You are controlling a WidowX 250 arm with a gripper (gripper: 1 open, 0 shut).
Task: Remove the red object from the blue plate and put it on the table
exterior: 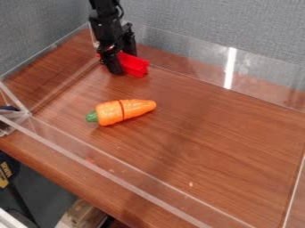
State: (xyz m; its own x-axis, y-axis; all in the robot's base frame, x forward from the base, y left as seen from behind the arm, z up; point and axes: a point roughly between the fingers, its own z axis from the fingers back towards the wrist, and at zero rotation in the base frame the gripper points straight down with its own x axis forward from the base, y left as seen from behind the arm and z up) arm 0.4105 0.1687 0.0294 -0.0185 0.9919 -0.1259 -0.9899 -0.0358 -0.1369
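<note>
2 objects lie on the table (pixel 202 134): the red object (pixel 131 64) at the back left, near the clear wall (pixel 191 46), and an orange toy carrot (pixel 123 110) closer to the middle, well apart from it. 1 black gripper (pixel 112 61) stands upright over the left end of the red object and seems to touch it. I cannot tell if the jaws are closed on it or open, because the dark fingers hide that part.
</note>
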